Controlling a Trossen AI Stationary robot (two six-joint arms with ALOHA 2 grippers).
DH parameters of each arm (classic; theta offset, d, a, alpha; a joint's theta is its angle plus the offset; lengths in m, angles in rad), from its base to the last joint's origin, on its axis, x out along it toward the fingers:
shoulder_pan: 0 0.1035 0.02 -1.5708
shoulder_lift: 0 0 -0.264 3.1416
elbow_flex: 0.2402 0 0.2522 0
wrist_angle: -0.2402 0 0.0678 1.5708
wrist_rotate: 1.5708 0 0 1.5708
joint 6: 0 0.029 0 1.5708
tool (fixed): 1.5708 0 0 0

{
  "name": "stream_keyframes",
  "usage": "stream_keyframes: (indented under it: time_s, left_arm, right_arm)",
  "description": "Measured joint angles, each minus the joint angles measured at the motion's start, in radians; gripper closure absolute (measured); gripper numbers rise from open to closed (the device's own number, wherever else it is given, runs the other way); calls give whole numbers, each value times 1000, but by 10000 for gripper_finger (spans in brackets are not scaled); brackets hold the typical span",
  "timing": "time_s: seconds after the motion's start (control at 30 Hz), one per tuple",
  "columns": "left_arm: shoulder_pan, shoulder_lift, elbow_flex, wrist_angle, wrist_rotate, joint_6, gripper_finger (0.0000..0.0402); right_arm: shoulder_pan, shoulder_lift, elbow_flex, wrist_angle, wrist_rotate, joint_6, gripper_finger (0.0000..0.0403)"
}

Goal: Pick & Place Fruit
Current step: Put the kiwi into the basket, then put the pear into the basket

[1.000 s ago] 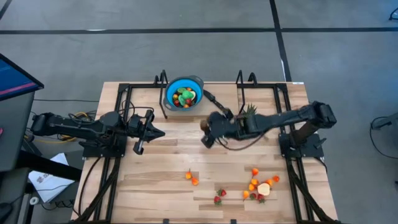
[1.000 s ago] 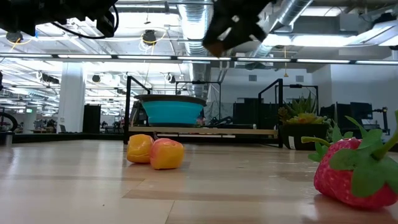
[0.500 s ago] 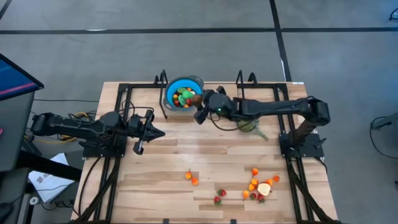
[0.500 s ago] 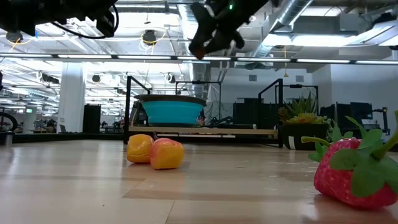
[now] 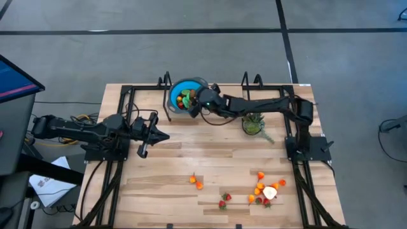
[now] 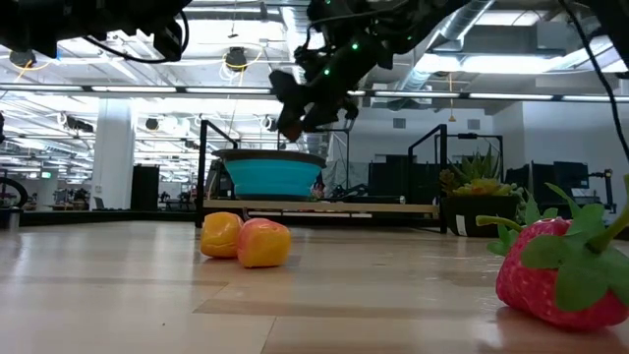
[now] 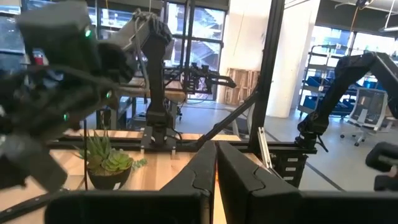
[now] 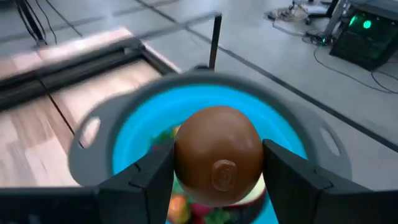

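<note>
Over the bowl (image 8: 124, 134), right jaws clamp a brown kiwi (image 8: 217, 155).

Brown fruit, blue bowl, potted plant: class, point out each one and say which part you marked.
Brown fruit (image 8: 217, 155): right wrist view, middle of its rounded front, between the fingers.
Blue bowl (image 6: 272, 178): low view, its outer wall.
Potted plant (image 5: 253, 122): high view, its leafy top.

Brown kiwi (image 8: 217, 154) centre frame, between dark fingers (image 8: 144, 176); bright blue bowl (image 8: 134, 134), grey rim; pale wood-grain table (image 5: 210, 159); red strawberry (image 6: 555, 273), green leaves, lower right; orange pieces (image 6: 246, 239); green spiky plant (image 5: 253, 122)
</note>
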Motion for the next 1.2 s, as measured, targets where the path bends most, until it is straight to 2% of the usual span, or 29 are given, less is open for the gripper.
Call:
stream_keyframes:
  time_s: [0.3, 0.53, 0.8, 1.2]
  left_arm:
    - [0, -1, 0, 2, 0, 0, 393]
    - [0, -1, 0, 1, 0, 0, 393]
    - [0, -1, -1, 2, 0, 0, 393]
    - [0, -1, -2, 2, 0, 0, 393]
  right_arm:
    - [-25, 46, 54, -10, -14, 0, 130]
    - [-21, -12, 53, -56, -19, -26, 114]
    - [48, -133, 52, -238, -23, -55, 158]
    - [179, -249, 53, -486, -22, -80, 281]
